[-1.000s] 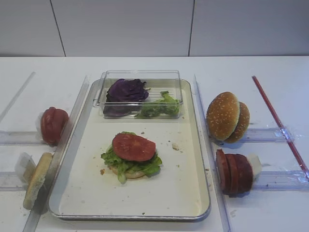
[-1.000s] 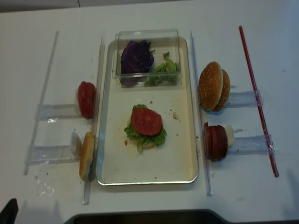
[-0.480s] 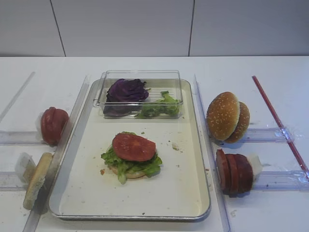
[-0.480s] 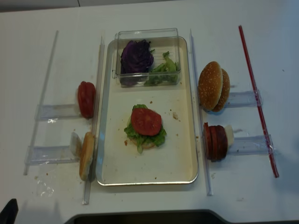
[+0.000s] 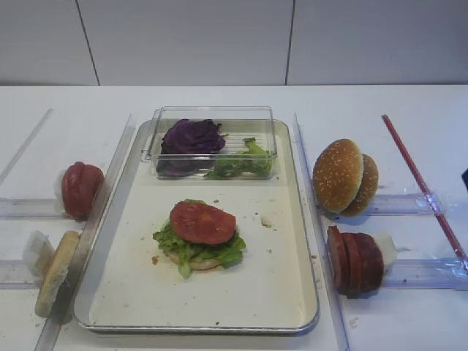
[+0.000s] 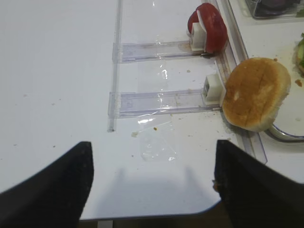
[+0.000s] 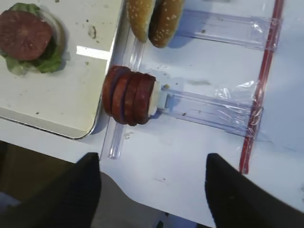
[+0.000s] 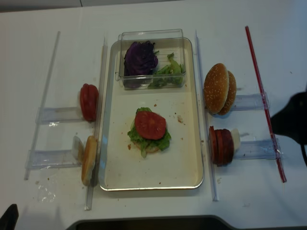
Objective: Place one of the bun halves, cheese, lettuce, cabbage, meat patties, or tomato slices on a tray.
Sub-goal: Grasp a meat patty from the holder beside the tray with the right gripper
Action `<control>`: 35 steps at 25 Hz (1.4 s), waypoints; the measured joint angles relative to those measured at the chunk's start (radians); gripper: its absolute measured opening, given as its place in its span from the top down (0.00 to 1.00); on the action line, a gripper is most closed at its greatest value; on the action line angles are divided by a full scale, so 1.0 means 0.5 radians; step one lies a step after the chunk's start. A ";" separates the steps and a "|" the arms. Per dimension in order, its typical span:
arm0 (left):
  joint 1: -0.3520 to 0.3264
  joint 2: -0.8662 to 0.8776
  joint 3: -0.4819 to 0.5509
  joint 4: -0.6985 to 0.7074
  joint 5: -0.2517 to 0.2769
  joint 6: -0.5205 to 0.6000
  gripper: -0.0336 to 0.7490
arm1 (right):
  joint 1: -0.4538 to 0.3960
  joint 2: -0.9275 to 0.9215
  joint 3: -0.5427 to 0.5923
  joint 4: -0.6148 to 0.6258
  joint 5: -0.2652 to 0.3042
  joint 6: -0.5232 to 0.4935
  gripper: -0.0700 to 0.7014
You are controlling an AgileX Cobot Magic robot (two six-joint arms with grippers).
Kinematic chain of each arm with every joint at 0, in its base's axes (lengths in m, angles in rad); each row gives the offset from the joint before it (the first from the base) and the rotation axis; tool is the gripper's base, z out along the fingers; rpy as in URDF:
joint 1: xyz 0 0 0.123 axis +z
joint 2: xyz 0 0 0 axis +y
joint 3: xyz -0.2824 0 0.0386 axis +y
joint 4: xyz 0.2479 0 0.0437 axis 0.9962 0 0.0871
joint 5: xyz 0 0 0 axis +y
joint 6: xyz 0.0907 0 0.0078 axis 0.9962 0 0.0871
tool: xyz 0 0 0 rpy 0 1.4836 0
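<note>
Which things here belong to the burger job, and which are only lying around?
For the job: tray, meat patties, bun halves, tomato slices, lettuce, cabbage, right gripper.

Lying about: red straw, clear plastic box, crumbs.

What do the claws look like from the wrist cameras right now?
Both show as two broad, matte black fingers rising from the bottom edge, with rounded tips and no markings or cables in view. Right claw fingers look plain black; left claw fingers look the same. The high realsense view shows only a dark shape at the right edge and another in the bottom left corner.
</note>
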 joint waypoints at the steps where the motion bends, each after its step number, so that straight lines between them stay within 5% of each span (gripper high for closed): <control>1: 0.000 0.000 0.000 0.000 0.000 0.000 0.33 | 0.014 0.046 -0.020 0.012 0.000 0.000 0.27; 19: 0.000 0.000 0.000 0.000 0.000 0.000 0.33 | 0.559 0.751 -0.217 0.048 -0.009 0.250 0.27; 35: 0.000 0.000 0.000 0.000 0.000 0.000 0.33 | 0.800 1.133 -0.581 0.004 -0.022 0.455 0.27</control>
